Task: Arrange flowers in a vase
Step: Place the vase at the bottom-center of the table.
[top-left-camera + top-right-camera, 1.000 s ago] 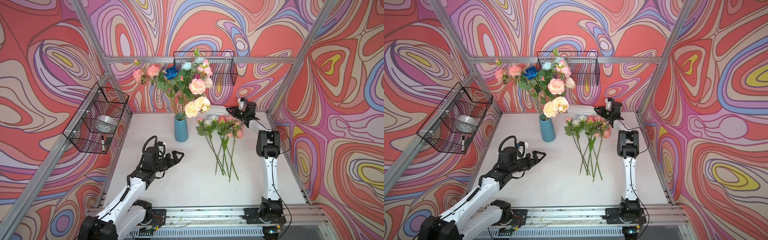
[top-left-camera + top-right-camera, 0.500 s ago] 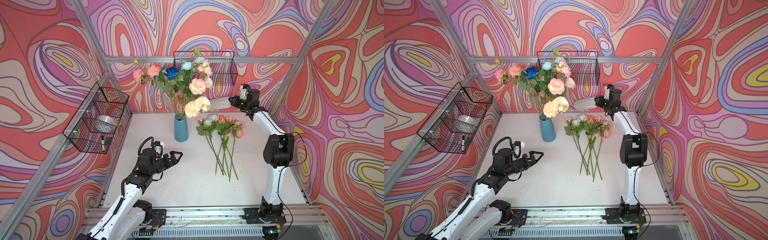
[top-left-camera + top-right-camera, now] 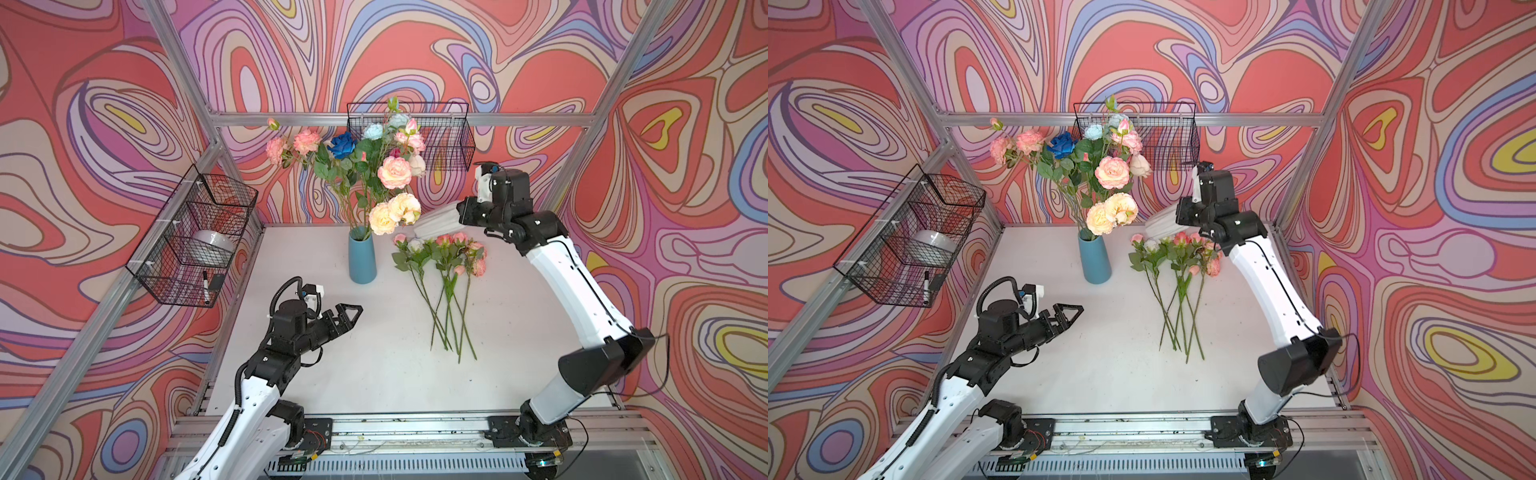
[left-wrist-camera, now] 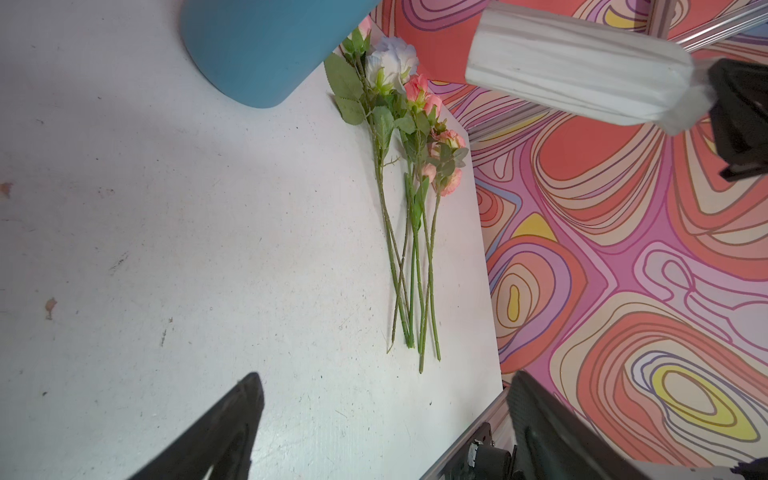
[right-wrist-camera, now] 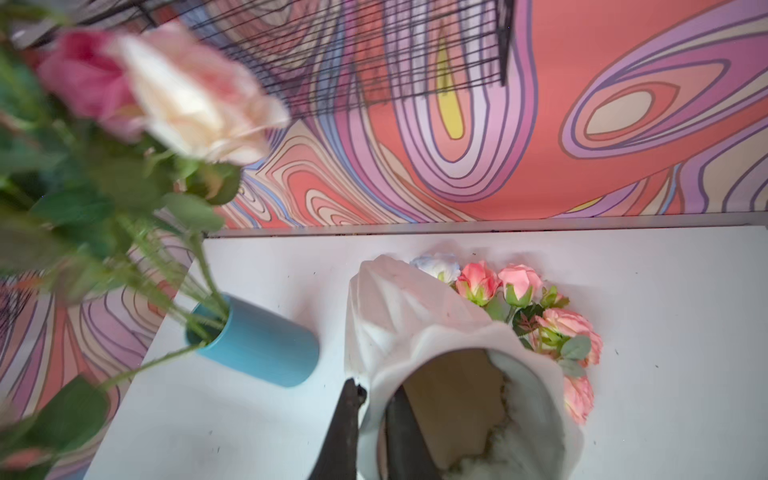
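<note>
A blue vase stands at the back middle of the table and holds a tall bouquet of flowers in pink, peach, cream and blue. Several loose flowers lie on the table to its right, blooms toward the back wall. My right gripper is shut on the rim of a white faceted vase, one finger inside and one outside. That white vase hangs nearly on its side above the loose blooms. My left gripper is open and holds nothing, in front of the blue vase.
A wire basket on the left wall holds a white bowl and a marker. Another wire basket hangs on the back wall behind the bouquet. Metal frame rails run along the table's edges.
The right arm has lifted the white vase higher off the table and swung its elbow out to the right. The left arm has drawn back slightly toward the front left, its gripper still open.
</note>
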Action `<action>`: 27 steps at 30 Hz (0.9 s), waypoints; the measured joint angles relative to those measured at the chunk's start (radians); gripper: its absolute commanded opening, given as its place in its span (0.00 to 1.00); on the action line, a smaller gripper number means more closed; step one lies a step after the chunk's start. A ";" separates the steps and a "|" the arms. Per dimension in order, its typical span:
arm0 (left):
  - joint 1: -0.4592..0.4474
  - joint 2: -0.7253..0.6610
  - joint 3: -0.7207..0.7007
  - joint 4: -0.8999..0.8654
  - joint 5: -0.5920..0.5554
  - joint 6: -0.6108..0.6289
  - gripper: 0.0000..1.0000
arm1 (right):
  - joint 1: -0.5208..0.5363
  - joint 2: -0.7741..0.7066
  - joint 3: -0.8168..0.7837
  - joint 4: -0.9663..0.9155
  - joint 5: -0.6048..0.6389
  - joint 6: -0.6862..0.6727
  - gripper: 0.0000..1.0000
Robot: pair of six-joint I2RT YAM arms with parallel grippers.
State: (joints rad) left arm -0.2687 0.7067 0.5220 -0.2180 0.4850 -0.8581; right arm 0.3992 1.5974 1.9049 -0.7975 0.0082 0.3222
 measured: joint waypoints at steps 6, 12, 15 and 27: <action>0.000 -0.056 0.007 -0.050 -0.007 0.001 0.94 | 0.269 -0.103 0.021 -0.265 0.146 0.031 0.00; 0.000 -0.090 0.022 -0.092 -0.010 0.003 0.94 | 0.522 -0.018 0.132 -0.543 0.262 0.095 0.00; 0.000 -0.106 0.023 -0.109 -0.010 0.008 0.94 | 0.604 0.079 0.219 -0.639 0.290 0.116 0.00; 0.000 -0.169 0.045 -0.175 0.000 0.019 0.95 | 0.743 0.360 0.329 -0.781 0.298 0.135 0.00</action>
State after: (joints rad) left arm -0.2687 0.5381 0.5674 -0.3935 0.4850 -0.8387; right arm 1.1423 1.9575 2.2341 -1.5784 0.3065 0.4568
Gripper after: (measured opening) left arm 0.945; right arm 0.099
